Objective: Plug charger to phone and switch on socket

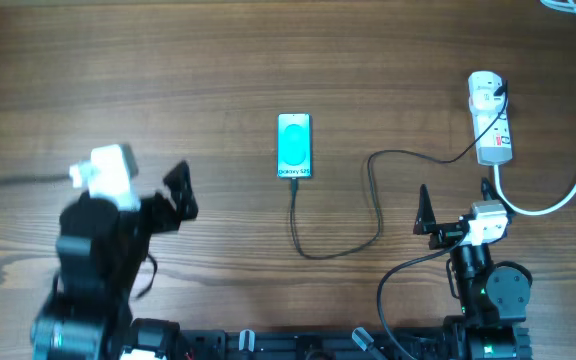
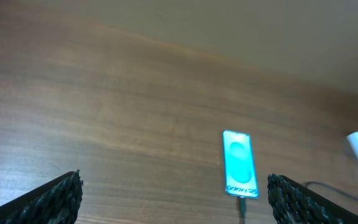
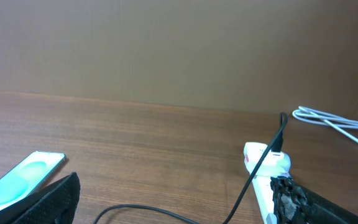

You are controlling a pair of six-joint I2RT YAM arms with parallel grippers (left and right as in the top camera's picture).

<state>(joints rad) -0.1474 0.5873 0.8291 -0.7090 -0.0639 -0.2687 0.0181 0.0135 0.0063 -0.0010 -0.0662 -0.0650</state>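
Note:
The phone [image 1: 294,146] lies flat mid-table, cyan screen up, white band at its near end. The charger's thin black cable [image 1: 376,190] runs from that near end, loops toward the front and goes right to a plug on the white socket [image 1: 490,130]. My left gripper [image 1: 180,193] is open and empty, left of the phone. My right gripper [image 1: 455,202] is open and empty, just in front of the socket. The left wrist view shows the phone [image 2: 239,163] with the cable tip [image 2: 242,208] at its end. The right wrist view shows the socket [image 3: 266,162], cable [image 3: 253,177] and phone [image 3: 17,180].
A thick white lead [image 1: 568,200] curves from the socket along the right edge to the far right corner, and shows in the right wrist view [image 3: 334,119]. The arm bases stand at the front edge. The wooden table [image 1: 168,80] is bare at the back left.

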